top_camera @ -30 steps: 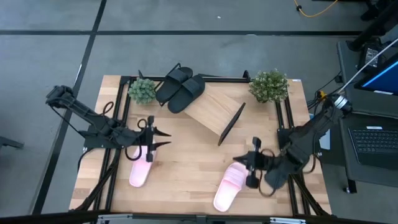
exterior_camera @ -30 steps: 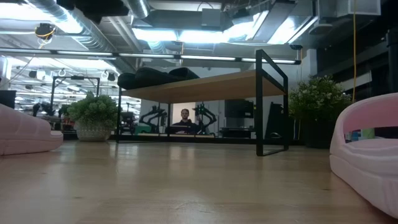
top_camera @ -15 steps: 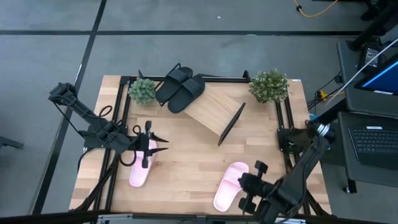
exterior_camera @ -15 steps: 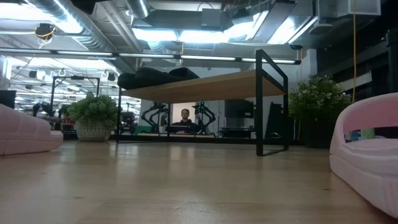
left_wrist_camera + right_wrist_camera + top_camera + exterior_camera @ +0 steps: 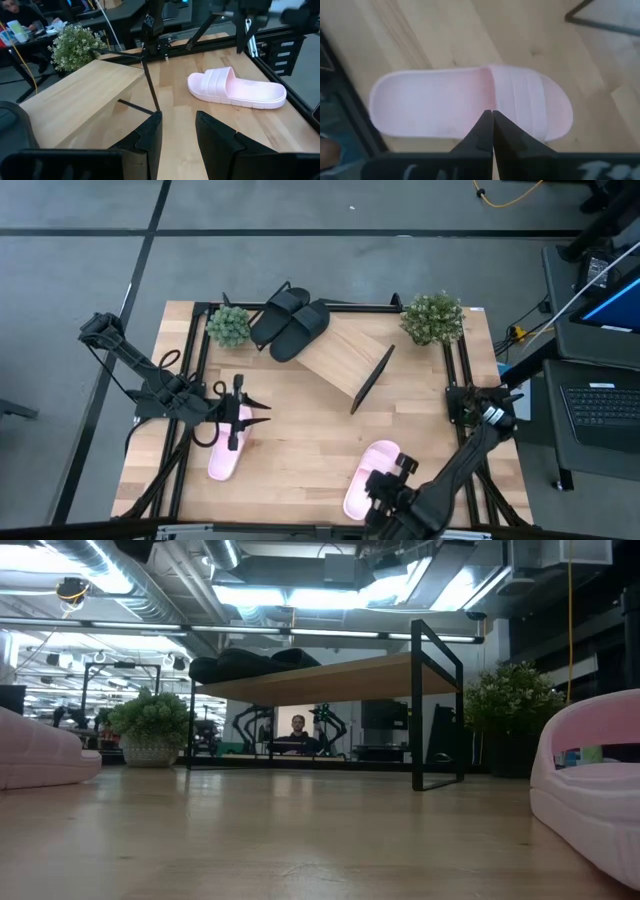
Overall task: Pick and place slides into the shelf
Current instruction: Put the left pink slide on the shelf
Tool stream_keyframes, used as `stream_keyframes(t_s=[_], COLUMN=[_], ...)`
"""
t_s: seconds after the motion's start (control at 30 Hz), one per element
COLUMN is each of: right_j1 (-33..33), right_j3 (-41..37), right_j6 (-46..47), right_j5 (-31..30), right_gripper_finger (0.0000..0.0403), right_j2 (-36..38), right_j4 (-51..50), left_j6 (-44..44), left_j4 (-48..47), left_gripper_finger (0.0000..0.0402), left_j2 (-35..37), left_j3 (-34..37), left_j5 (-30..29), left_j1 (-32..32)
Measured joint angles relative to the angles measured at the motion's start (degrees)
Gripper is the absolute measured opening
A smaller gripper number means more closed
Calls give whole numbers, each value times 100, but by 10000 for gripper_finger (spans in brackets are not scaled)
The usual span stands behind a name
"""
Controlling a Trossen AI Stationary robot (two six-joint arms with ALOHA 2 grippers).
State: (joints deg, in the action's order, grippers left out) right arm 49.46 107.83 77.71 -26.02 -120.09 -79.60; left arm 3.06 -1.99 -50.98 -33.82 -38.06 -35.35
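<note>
Right gripper (image 5: 492, 131) is clamped shut with nothing in it, hanging right over a pink slide (image 5: 368, 477) near the table's front edge. Left gripper (image 5: 240, 416) sits part open above the other pink slide (image 5: 226, 452), not touching it. Both black slides (image 5: 290, 320) are on the shelf (image 5: 342, 358).

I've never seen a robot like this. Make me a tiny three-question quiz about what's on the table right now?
1. True or false: both black slides lie on the shelf.
2. How many pink slides rest on the tabletop?
3. Which gripper's fingers are open: A) left gripper B) right gripper?

Key:
1. True.
2. Two: one pink slide under the left gripper, the other pink slide by the right gripper.
3. A.
</note>
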Motion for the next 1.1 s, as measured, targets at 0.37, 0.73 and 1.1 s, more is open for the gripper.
stream_keyframes(t_s=[0.37, 0.73, 1.1], right_j1=[-167, -304, -535], right_j3=[-2, -2, -2], right_j6=[-31, -267, -748], right_j5=[488, 1083, 1063], right_gripper_finger=[5, 40, 123], right_j2=[-211, -201, -214], right_j4=[-20, 31, 261], left_j6=[432, 447, 402], left_j4=[657, 1310, 1312], left_gripper_finger=[110, 110, 110], left_j2=[0, 0, 0], left_j3=[668, 1202, 1202], left_j5=[155, 173, 173], left_j1=[-106, -111, -111])
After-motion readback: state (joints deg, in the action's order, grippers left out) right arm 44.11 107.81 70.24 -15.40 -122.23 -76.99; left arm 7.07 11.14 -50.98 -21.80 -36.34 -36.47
